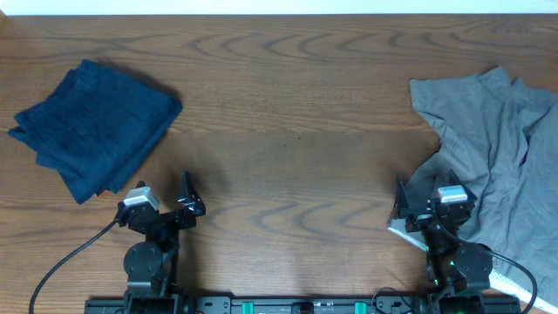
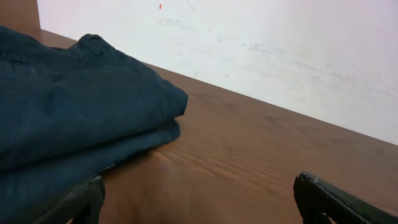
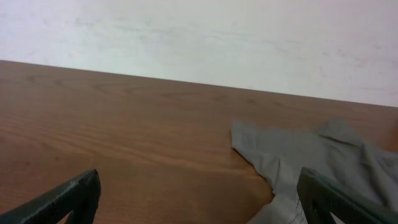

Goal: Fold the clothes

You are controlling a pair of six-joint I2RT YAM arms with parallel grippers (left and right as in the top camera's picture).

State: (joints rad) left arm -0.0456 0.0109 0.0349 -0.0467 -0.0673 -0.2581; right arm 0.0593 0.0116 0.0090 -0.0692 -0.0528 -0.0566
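The grey shorts [image 1: 497,148] lie crumpled at the right side of the table, reaching to its right edge; they also show in the right wrist view [image 3: 311,155]. A folded dark navy garment [image 1: 96,126] lies at the far left and fills the left of the left wrist view [image 2: 68,118]. My left gripper [image 1: 166,199] is open and empty near the front edge, just right of the navy garment. My right gripper [image 1: 427,202] is open and empty, over the near left edge of the grey shorts.
The brown wooden table [image 1: 288,122] runs between the two garments. A pale wall [image 3: 199,37] stands behind the table's far edge. The arm bases sit at the front edge.
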